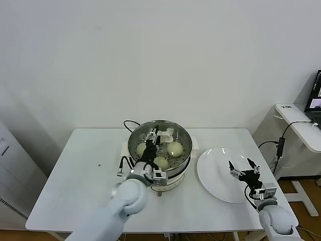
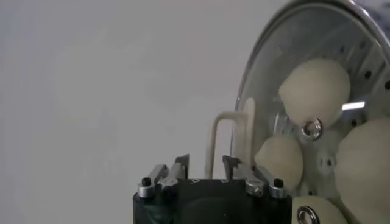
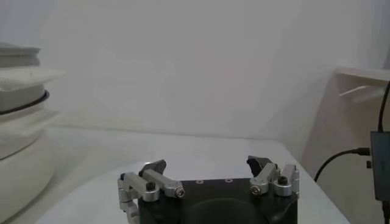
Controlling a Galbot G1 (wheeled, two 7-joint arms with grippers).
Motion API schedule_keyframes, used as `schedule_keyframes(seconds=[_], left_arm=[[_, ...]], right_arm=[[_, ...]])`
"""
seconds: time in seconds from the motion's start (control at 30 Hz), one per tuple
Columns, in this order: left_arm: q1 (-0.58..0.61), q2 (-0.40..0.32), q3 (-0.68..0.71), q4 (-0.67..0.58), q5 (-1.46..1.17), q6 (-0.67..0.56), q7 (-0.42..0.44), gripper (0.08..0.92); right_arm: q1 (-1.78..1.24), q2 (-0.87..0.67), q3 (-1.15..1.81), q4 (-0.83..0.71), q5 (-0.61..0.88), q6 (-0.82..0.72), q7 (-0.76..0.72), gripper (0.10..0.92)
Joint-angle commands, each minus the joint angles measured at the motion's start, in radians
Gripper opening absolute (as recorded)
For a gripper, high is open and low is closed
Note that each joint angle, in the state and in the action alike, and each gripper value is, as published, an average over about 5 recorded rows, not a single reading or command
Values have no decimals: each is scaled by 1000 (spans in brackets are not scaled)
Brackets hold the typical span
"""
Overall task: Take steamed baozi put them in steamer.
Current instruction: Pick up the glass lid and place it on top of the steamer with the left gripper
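Observation:
The steamer point(image 1: 183, 139) is a shiny steel basket on a cream cooker base in the middle of the table. Three pale round baozi show in it in the head view: one on the left point(image 1: 141, 149), one on the right point(image 1: 174, 148), one at the front point(image 1: 161, 163). My left gripper point(image 1: 152, 135) hangs over the basket's left half, open and empty. In the left wrist view point(image 2: 206, 165) its fingers frame a cream loop handle point(image 2: 220, 137) on the steamer's glass lid, with several baozi point(image 2: 314, 91) beyond. My right gripper point(image 1: 244, 168) is open and empty over the white plate point(image 1: 215, 175).
The plate holds nothing. A black cord point(image 1: 128, 123) runs behind the cooker. The cooker base point(image 3: 18, 152) shows beside my right gripper point(image 3: 207, 167) in the right wrist view. A side desk with a cable point(image 1: 281, 143) stands beyond the table's right edge.

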State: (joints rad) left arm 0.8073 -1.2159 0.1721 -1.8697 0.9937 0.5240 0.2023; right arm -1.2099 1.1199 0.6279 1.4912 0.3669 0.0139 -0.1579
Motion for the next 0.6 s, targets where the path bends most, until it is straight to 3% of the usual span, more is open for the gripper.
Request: schedule_keyframes(seconds=[0.03, 0.13, 0.27, 0.47, 0.6], left_arm=[[28, 136, -230, -250, -939, -167, 182, 607], [16, 175, -319, -251, -1284, -193, 122, 693], [40, 161, -471, -256, -1617, -175, -50, 791], [181, 112, -660, -188, -1697, -117, -306, 822], [303, 129, -737, -89, -1659, -128, -324, 823]], right_arm=[[12, -12, -22, 15, 60, -2, -14, 823], [24, -14, -35, 24, 90, 4, 2, 823], [39, -18, -45, 37, 138, 18, 25, 823], [43, -12, -33, 58, 124, 20, 34, 823], [27, -15, -19, 81, 99, 0, 43, 823]])
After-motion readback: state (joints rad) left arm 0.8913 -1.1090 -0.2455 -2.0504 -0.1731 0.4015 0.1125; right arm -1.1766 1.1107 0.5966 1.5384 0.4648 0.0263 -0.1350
